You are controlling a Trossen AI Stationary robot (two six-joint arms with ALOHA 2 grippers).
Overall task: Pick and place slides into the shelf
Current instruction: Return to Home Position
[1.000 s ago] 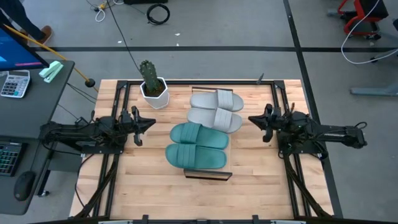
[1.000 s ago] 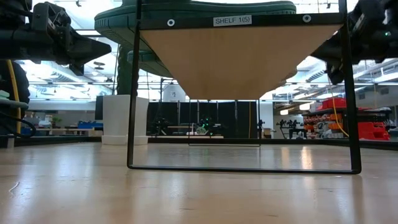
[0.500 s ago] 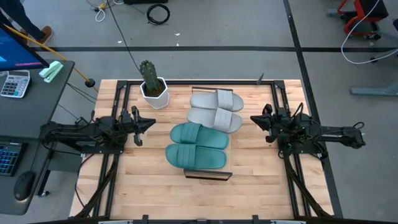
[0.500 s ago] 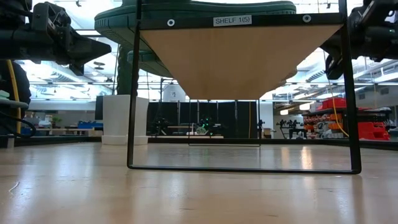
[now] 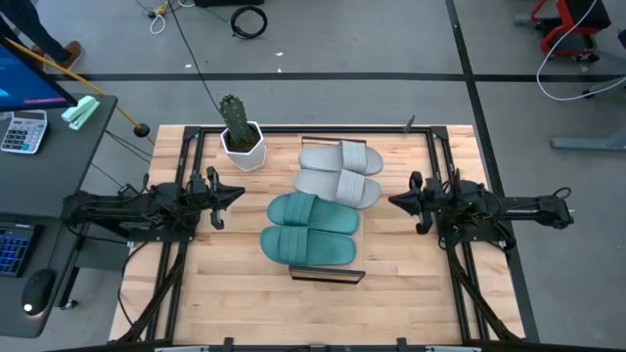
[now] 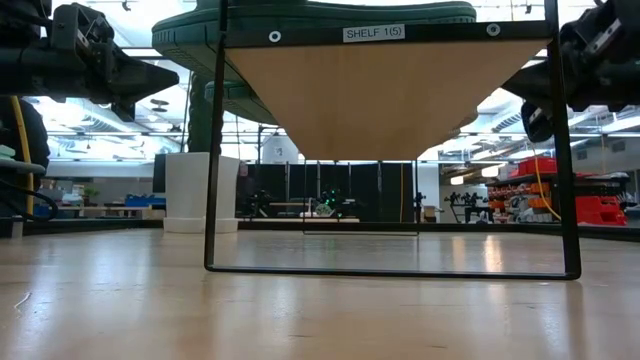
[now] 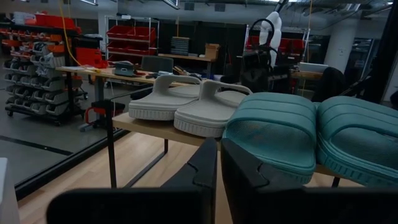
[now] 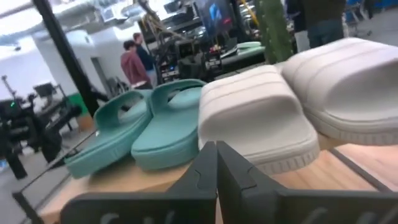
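Observation:
All four slides lie sole-down, side by side, on the shelf (image 5: pixel 328 276), a raised light wood board on a thin dark frame in the middle of the table. The light grey pair (image 5: pixel 338 171) is at the far end and the teal pair (image 5: pixel 311 230) at the near end. My left gripper (image 5: pixel 241 193) hangs shut to the left of the shelf, level with the teal slides (image 7: pixel 280 130). My right gripper (image 5: pixel 392 200) hangs shut to the right of the shelf, facing the grey slides (image 8: pixel 258 112). Neither gripper touches anything.
A cactus in a white pot (image 5: pixel 240 137) stands on the table's far left part, beside the shelf's far end. Dark arm rails run along both sides of the table. People (image 8: pixel 134 62) stand in the room beyond. Bare tabletop (image 6: pixel 320 310) lies under and in front of the shelf.
My right gripper has shifted a little toward the table's near edge and slightly down, staying shut beside the shelf. The slides and the shelf have not moved.

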